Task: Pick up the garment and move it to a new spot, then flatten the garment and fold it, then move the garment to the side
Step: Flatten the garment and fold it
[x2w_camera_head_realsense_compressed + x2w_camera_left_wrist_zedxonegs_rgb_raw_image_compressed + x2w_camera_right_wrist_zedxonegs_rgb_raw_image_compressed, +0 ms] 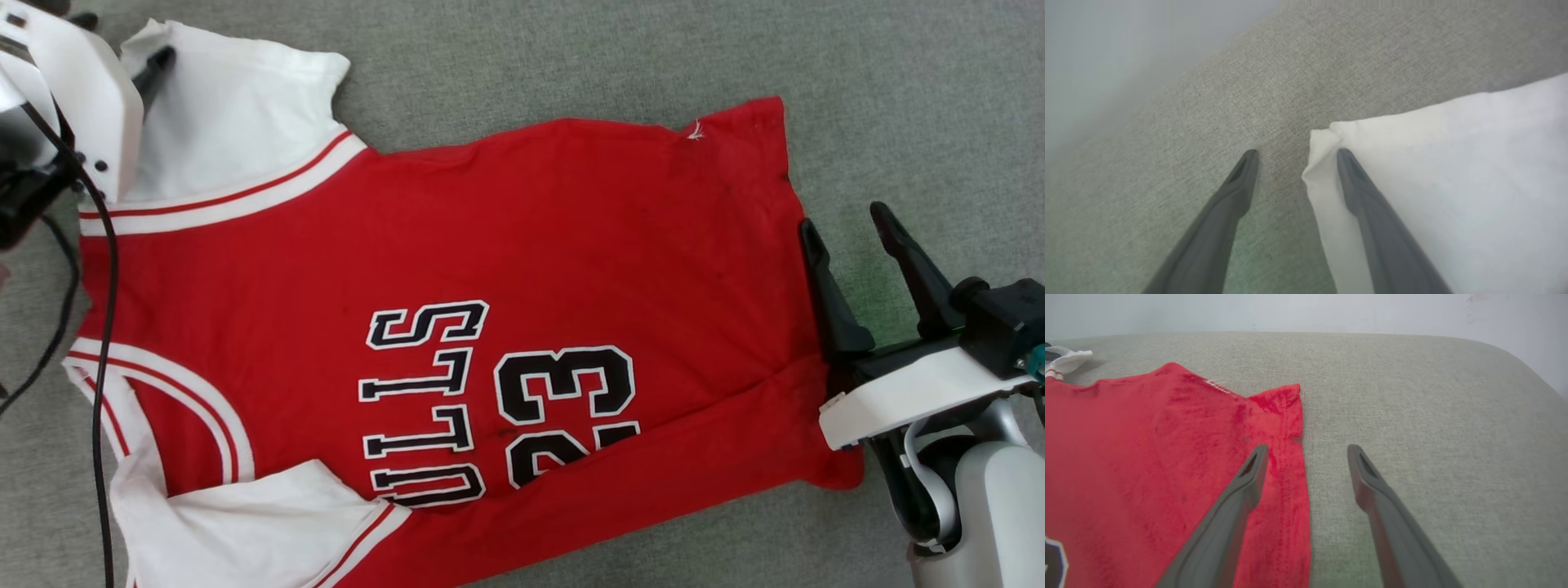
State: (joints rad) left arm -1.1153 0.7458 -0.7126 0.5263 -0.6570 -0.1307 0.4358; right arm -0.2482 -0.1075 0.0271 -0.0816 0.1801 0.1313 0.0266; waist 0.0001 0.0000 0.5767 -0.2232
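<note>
One garment lies spread out on the grey cloth surface, stretched lengthwise between the two claws. Its neck end points toward the left claw and its hem toward the right claw. The black lettering and the number 23 therefore run sideways as the robot looks at them. A crease cuts across the lower part of the number.

There are two white sleeves. One sleeve sits right at the left claw, and the other sleeve is well off to that claw's near side.

Both claws are spread wide and hold nothing. The left claw straddles the corner of the far sleeve, with one finger over the white cloth and one over bare grey. The right claw straddles the hem edge the same way, one finger above the red and the other just beyond it over the surface. I cannot tell whether any fingertip actually touches the fabric.

A single black cable hangs from the left arm and crosses the shoulder end of the shirt.
</note>
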